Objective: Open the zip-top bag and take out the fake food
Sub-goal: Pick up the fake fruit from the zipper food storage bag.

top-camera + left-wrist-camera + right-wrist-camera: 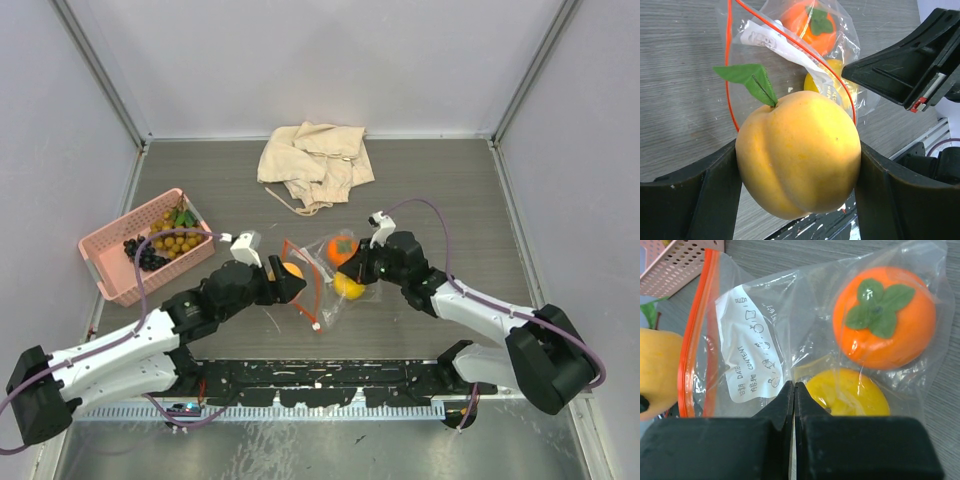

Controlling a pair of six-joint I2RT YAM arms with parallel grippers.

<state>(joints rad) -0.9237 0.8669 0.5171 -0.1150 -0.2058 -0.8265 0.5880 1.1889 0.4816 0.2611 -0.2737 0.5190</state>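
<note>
Your left end effector (289, 277) is clamping a yellow-orange peach (797, 155) between its fingers. The jaws are standing wide apart, with both pads touching the fruit's sides. The peach's green leaf is pointing away from the end effector, toward the zip-top bag (750, 340).

The bag is lying on the tabletop (450, 200), just ahead of the left end effector and directly under the right one. Its orange-red zip strip (695, 340) is facing the left end effector and bowing into an open loop right beyond the peach. The peach is sitting outside the bag, at the mouth.

Your right end effector (794, 395) is pinching the bag's clear plastic. Its fingers are pressing together with only film between them, beside the white label (752, 347).

An orange persimmon (885, 320) and a yellow fruit (850, 392) are sitting inside the bag. The yellow one is just at the right fingertips and the persimmon just past it.

Well off to the left end effector's outer side, a pink basket (95, 255) is holding dark grapes (140, 250) and a tan berry cluster (175, 235). A beige cloth (315, 160) is lying far ahead of both end effectors.
</note>
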